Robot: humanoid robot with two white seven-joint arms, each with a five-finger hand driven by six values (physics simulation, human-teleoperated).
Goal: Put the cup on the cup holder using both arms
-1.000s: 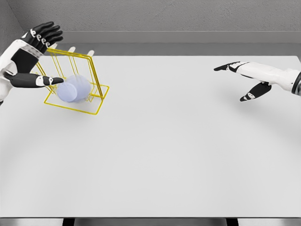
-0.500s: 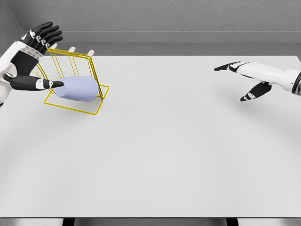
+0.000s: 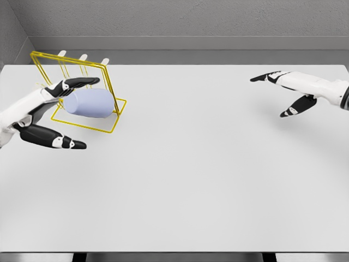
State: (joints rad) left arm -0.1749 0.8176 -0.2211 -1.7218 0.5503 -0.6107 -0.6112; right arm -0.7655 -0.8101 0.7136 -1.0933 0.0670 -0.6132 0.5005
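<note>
Left robot hand [image 3: 46, 114] spread beside pale-blue cup [image 3: 90, 103] lying sideways in yellow cup holder [image 3: 106, 82].

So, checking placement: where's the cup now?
In the head view, far left: the cup lies on its side in the yellow cup holder, beside the open left robot hand.

We see a broad, pale grey table [image 3: 207, 180] filling most of the head view, with a yellow wire cup holder [image 3: 103, 93] standing on its far left part and a light blue cup [image 3: 90, 103] lying on its side within that frame's base.
</note>
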